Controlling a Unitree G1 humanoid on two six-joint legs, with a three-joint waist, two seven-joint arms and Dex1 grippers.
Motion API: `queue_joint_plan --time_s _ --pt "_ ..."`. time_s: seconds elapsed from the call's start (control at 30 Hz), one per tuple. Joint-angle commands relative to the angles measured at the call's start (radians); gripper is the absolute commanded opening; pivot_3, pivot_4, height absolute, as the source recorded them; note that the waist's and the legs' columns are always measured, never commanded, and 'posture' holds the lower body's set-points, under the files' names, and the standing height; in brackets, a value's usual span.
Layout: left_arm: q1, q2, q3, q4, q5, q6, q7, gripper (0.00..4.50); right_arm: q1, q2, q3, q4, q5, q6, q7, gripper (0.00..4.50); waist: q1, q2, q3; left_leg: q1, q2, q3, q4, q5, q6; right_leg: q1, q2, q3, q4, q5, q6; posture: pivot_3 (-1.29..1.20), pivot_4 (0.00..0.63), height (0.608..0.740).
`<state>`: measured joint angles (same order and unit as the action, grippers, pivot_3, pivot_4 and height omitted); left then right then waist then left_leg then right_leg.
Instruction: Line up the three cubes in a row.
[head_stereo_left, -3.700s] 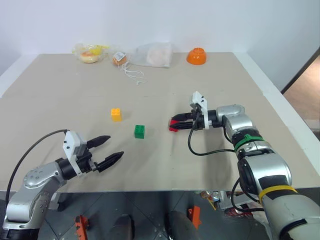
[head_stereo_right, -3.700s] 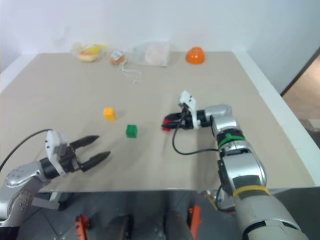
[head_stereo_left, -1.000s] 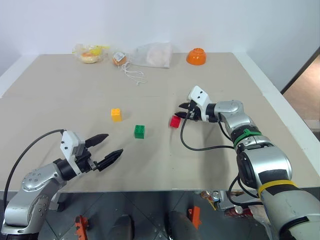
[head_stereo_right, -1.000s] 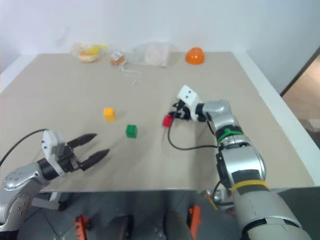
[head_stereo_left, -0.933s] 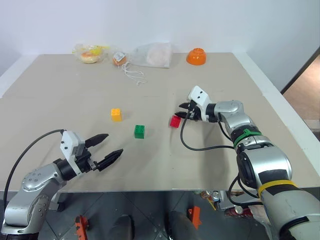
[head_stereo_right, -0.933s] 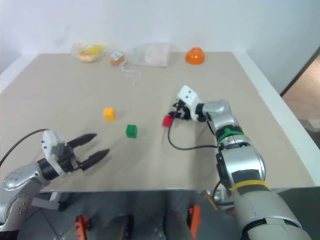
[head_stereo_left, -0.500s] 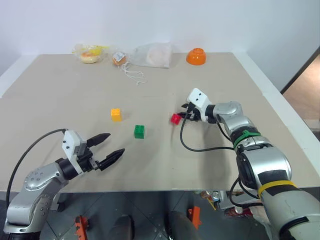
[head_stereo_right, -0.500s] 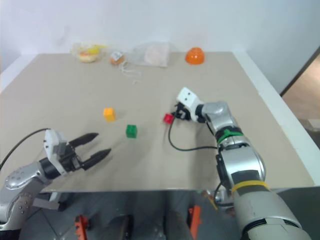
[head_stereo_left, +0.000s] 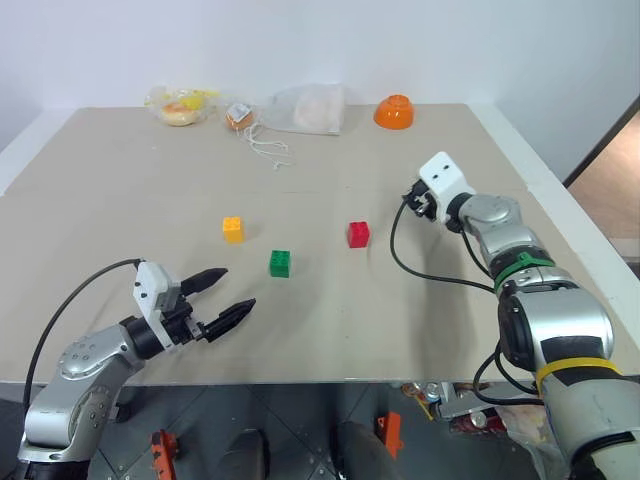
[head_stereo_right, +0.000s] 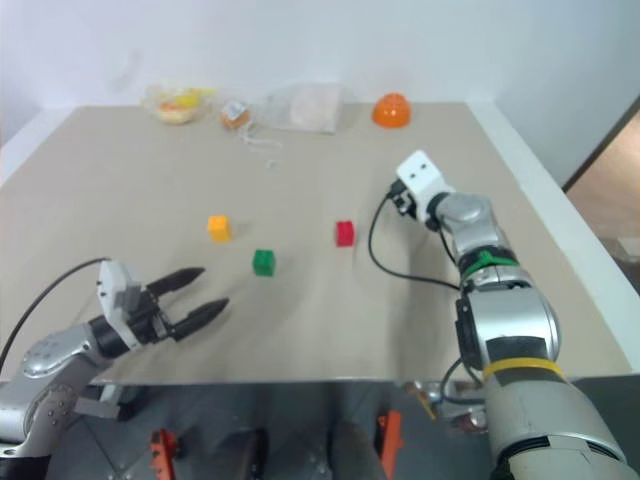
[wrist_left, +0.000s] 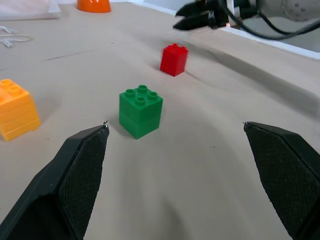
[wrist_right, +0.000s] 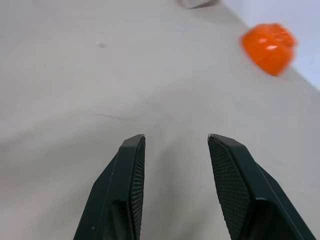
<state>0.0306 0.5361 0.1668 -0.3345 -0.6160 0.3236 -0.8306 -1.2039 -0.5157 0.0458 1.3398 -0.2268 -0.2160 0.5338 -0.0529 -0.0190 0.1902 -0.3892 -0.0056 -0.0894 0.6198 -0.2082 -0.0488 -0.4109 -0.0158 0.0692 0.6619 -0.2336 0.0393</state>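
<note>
Three cubes lie apart on the beige table (head_stereo_left: 150, 190): the yellow-orange cube (head_stereo_left: 232, 229) to the left, the green cube (head_stereo_left: 281, 263) nearer me in the middle, and the red cube (head_stereo_left: 358, 234) to the right. They form a shallow V. My left gripper (head_stereo_left: 238, 288) hovers open near the table's front edge, pointing toward the green cube (wrist_left: 140, 110), nothing between its fingers. My right gripper (head_stereo_left: 410, 203) hangs right of the red cube, well apart from it. In the right wrist view its fingers (wrist_right: 132, 165) stand a narrow gap apart with bare table between them.
An upturned orange bowl (head_stereo_left: 394, 112) sits at the back right. Plastic bags (head_stereo_left: 310, 108) with food, a small packet (head_stereo_left: 238, 115) and a loose white string (head_stereo_left: 265, 148) lie along the back edge. The table's right edge runs close behind my right arm.
My right gripper has left the red cube and swung to the right and farther back. The red cube stays on the table, nudged slightly back. The left gripper has not moved.
</note>
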Motion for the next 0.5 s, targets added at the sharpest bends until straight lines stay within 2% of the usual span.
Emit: queue_joint_plan --time_s 0.03,0.17,0.3,0.5 --pt "-0.02 -0.001 0.005 -0.004 0.004 -0.022 -0.006 4.5 -0.033 -0.021 -0.075 -0.023 0.075 0.004 0.021 2.01 -0.002 0.0 0.0 0.0 0.0 0.001 0.0 0.0 0.0 0.0 0.0 0.0 0.0 0.0 0.0 0.0 0.15 0.74" --pt "-0.029 -0.01 0.015 -0.002 -0.001 -0.02 -0.002 4.5 -0.01 -0.017 -0.142 -0.049 0.163 0.046 0.143 2.01 -0.006 0.0 0.0 0.001 0.001 0.003 0.0 0.0 0.0 0.0 0.0 0.002 0.0 0.001 0.001 0.0 0.15 0.74" --pt "-0.009 0.001 0.027 -0.018 -0.008 -0.011 -0.009 4.5 0.133 -0.016 -0.123 -0.184 0.216 0.052 0.404 2.01 -0.013 -0.001 -0.001 0.001 0.001 0.004 0.0 0.0 0.0 0.0 0.0 0.003 0.0 0.001 0.002 0.0 0.15 0.74" --pt "-0.027 0.011 0.03 -0.013 -0.01 -0.005 -0.015 4.5 0.278 -0.017 -0.126 -0.443 0.276 0.173 0.456 2.01 -0.016 0.001 0.001 0.0 0.0 0.005 0.001 -0.001 0.001 0.0 -0.001 0.004 -0.001 0.001 0.004 0.0 0.15 0.74"
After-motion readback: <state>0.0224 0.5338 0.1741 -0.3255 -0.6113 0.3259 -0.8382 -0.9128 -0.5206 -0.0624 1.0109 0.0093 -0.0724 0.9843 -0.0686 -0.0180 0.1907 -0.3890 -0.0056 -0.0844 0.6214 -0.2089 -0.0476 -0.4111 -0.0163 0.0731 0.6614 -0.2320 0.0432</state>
